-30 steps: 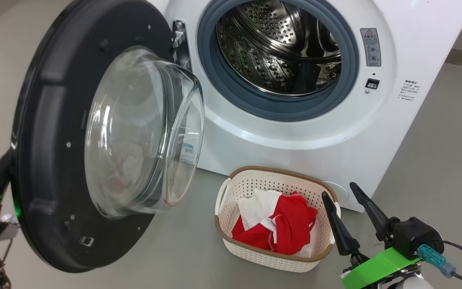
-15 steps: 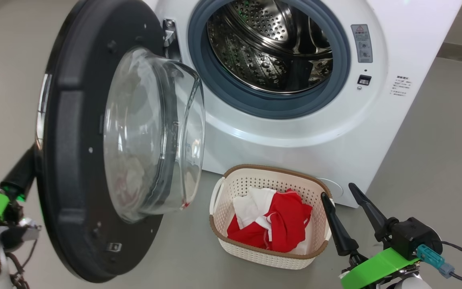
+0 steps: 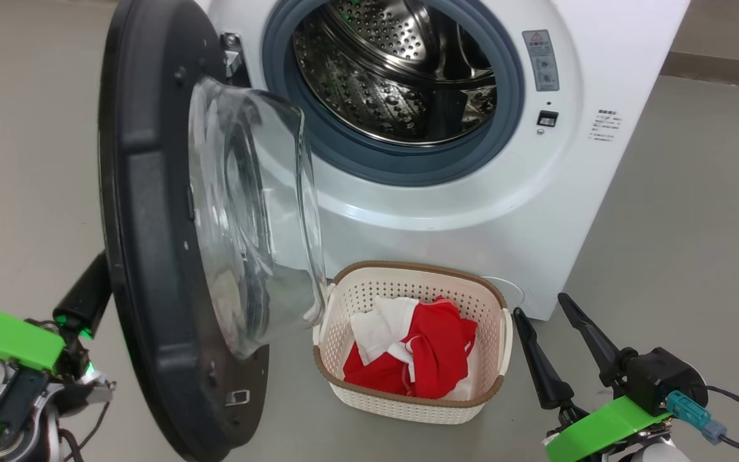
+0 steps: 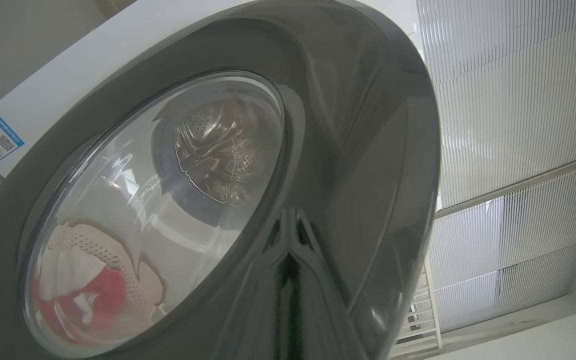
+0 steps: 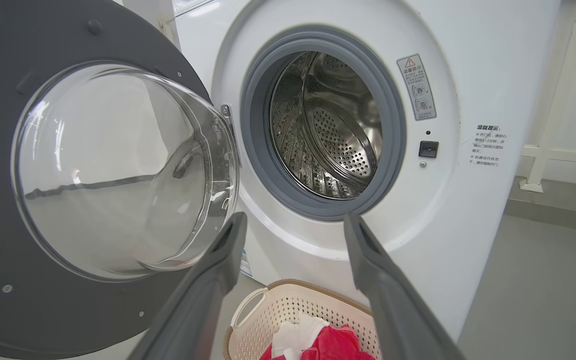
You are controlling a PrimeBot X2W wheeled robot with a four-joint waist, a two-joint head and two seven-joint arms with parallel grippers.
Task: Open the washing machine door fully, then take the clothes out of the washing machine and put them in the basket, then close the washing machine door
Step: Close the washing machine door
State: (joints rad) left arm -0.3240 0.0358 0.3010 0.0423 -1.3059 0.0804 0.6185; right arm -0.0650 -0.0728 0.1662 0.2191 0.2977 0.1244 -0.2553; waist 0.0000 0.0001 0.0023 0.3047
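Door [image 3: 145, 224] stands open, roughly square to washer [image 3: 472, 218] front, glass bowl bulging toward the basket [image 3: 408, 266]. Left gripper [image 4: 289, 285] is behind the door on its outer face, fingers against the glossy black rim; they are closed together. Right gripper [image 3: 539, 305] sits low right, fingers spread wide, holding nothing, just right of basket, no contact. Basket is on the floor [image 3: 664, 256] in front of washer. Clothes [image 3: 433, 353], red and white, are bunched inside it.

One washing machine [image 3: 536, 212]; one door [image 3: 145, 212]; one basket [image 3: 417, 265].
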